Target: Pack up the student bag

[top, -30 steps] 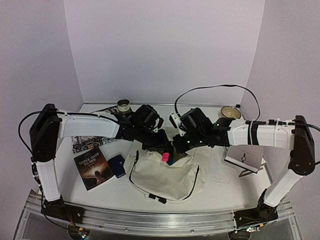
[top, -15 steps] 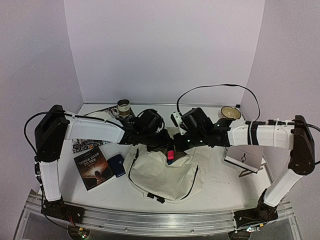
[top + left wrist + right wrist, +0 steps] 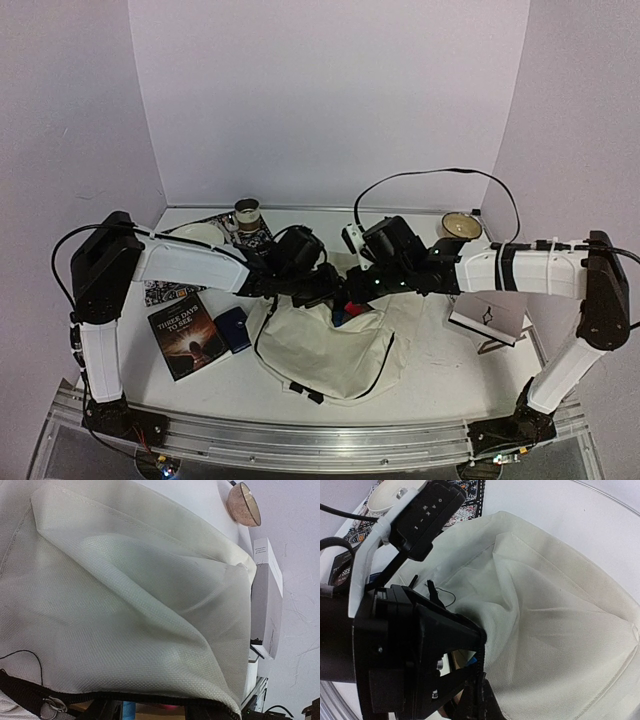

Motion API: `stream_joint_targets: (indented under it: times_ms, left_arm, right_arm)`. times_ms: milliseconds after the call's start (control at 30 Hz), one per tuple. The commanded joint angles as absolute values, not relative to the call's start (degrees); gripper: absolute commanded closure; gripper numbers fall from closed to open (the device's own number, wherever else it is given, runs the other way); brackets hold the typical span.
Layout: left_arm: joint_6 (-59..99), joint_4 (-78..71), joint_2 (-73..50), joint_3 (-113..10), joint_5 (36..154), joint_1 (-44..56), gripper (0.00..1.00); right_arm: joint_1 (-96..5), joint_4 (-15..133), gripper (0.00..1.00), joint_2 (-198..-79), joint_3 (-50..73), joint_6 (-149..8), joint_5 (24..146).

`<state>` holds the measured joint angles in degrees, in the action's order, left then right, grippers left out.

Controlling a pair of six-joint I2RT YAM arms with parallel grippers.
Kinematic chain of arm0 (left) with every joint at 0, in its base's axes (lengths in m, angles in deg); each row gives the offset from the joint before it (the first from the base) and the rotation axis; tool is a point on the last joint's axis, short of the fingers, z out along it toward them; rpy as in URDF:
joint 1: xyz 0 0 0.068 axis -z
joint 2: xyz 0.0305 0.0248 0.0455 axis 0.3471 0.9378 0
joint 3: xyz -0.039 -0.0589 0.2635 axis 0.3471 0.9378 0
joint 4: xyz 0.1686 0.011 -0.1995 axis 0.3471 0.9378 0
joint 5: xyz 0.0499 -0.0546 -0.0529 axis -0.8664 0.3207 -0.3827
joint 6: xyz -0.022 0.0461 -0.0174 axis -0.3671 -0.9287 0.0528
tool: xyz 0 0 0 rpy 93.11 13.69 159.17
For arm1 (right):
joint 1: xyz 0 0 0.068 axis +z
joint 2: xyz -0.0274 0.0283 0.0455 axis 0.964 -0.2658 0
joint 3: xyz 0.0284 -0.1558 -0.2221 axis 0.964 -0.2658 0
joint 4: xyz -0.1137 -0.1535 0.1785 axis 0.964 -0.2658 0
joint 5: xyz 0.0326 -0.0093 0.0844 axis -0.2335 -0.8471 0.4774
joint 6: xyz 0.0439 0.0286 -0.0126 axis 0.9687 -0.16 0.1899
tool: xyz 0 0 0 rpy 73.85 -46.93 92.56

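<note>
left hand (image 3: 335,299) | shifted right, lower | at student bag (image 3: 330,352) mouth

On desk (image 3: 440,385), centre: student bag (image 3: 330,350). Placed at its 9 o'clock: pouch (image 3: 234,330), with book (image 3: 185,335) beyond. Box (image 3: 490,315) at 3 o'clock; tin (image 3: 247,212) at 11 o'clock; bowl (image 3: 460,224) at 1 o'clock.
</note>
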<state>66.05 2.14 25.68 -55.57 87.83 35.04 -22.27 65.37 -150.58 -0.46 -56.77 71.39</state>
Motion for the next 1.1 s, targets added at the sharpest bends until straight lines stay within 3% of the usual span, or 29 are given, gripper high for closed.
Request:
stream_joint_targets:
  times_ms: [0, 300, 567, 767, 1067]
  left_arm:
    - [67.2, -3.1, 23.2, -55.0, 83.9, 33.8, 0.56]
    - [60.9, -1.9, 15.4, -48.5, 85.6, 33.8, 0.47]
    - [52.7, 8.3, 8.1, -42.8, 81.0, 31.3, 0.37]
    - [49.7, 10.4, 9.9, -40.9, 85.8, 24.2, 0.35]
    - [44.4, 16.1, 19.9, -47.6, 89.6, 22.3, 0.34]
  right_arm:
    - [-20.9, 66.5, 1.0, -148.3, -0.8, -56.3, 74.6]
    - [-20.9, 66.0, 1.0, -148.3, -2.6, -57.0, 70.5]
    - [-21.0, 65.7, 1.0, -148.1, -4.6, -57.9, 68.9]
    - [-21.0, 65.7, 1.0, -147.7, -5.8, -58.8, 67.9]
    - [-21.2, 65.3, 1.0, -150.1, -7.9, -58.8, 65.8]
